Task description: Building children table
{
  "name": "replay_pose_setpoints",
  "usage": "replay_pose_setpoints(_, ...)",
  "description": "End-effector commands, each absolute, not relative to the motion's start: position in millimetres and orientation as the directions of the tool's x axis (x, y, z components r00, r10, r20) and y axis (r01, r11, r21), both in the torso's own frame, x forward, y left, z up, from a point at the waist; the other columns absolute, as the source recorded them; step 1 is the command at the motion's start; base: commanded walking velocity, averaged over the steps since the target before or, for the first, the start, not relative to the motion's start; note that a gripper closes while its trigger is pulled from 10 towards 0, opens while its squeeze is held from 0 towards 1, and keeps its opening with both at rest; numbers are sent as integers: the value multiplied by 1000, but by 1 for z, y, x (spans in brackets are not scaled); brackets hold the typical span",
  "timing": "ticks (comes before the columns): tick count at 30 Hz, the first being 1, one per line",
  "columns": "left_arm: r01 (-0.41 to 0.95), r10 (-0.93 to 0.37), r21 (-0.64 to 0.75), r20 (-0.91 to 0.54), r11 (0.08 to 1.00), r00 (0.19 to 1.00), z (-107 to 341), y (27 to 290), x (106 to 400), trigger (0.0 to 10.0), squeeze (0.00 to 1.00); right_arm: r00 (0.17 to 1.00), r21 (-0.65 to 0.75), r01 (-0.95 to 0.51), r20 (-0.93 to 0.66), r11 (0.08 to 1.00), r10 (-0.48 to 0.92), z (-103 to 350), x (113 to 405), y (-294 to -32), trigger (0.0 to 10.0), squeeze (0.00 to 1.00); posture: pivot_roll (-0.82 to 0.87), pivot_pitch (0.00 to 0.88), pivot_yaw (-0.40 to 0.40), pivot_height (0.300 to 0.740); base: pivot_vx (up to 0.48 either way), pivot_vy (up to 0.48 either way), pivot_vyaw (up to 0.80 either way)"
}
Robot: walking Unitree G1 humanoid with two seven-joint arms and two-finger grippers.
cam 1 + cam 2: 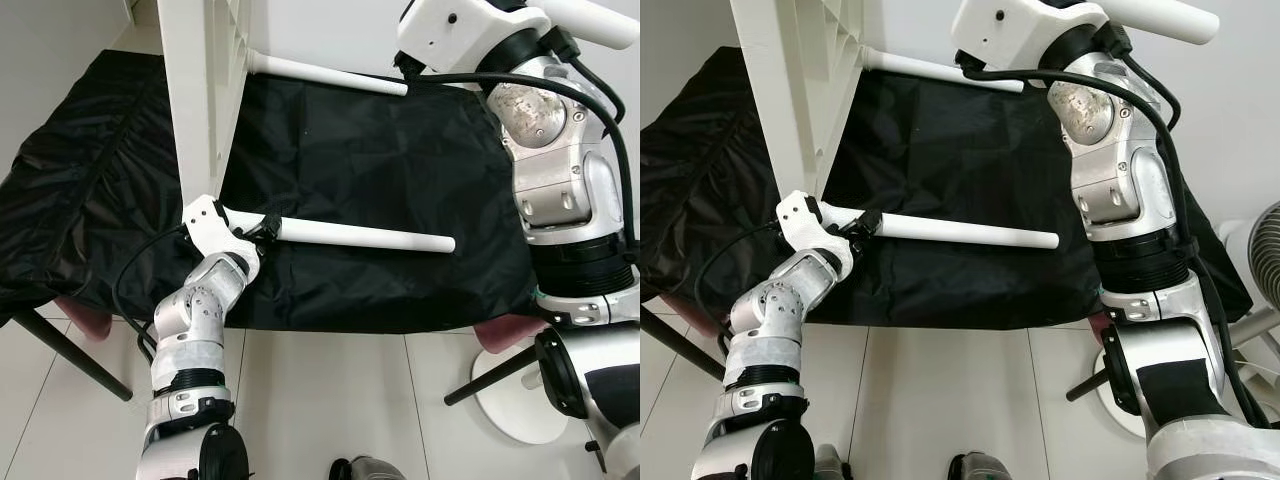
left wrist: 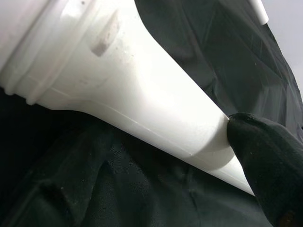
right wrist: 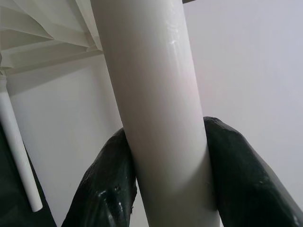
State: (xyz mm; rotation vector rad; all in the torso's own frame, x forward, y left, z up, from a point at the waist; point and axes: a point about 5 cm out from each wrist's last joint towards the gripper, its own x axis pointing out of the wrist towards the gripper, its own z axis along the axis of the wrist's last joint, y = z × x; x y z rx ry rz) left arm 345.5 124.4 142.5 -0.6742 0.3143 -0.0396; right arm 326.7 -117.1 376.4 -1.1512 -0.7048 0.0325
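A black cloth (image 1: 380, 200) covers the tabletop, and on it a white children's table top (image 1: 205, 90) stands on its edge, its ribbed underside toward the robot's right. Two white legs jut sideways from that underside toward the right: the near leg (image 1: 365, 238) low over the cloth, the far leg (image 1: 325, 74) further back.

The right arm (image 1: 1120, 190) rises tall on the right, its silver segments stacked upright and bent over at the top toward the table top. Its right claw (image 3: 168, 189) is pinched around a third white leg (image 1: 1165, 18), one black finger (image 3: 106, 189) pressed against each side of the tube.

The left arm (image 1: 195, 325) reaches up from below, elbow bent, wrist turned toward the base of the near leg. The left claw (image 1: 262, 226) sits right at that leg's thick end, beside the table top's edge. In the left wrist view one black fingertip (image 2: 265, 151) touches the tapered white tube; the other finger cannot be made out.

No writing or labels can be read on any part.
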Motion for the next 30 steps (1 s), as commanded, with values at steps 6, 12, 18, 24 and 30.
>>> replay_pose_setpoints(6,-279,-12,-544,-470,792,883,140,90,354,10000,0,682,-550,468,723,692,113,416,301,-161,0,0,-17,43,-16,740,0,0,0)
replay_pose_setpoints(12,-159,-117,-591,-400,791,909,157,59,361,10000,0,647,-442,492,762,751,24,422,293,-169,0,0,-22,45,-6,740,0,0,0)
replay_pose_setpoints(18,-50,-132,-542,-292,839,947,175,51,369,0,0,641,-354,462,767,813,-30,423,289,-174,0,0,-27,48,0,740,0,0,0)
replay_pose_setpoints(24,80,-113,-388,-63,918,992,223,72,392,0,0,630,-324,493,773,808,-75,427,281,-189,0,0,-34,46,8,740,0,0,0)
replay_pose_setpoints(30,124,-97,-373,90,919,991,265,105,401,0,0,625,-305,545,769,781,-136,419,272,-205,0,0,-26,48,10,740,0,0,0)
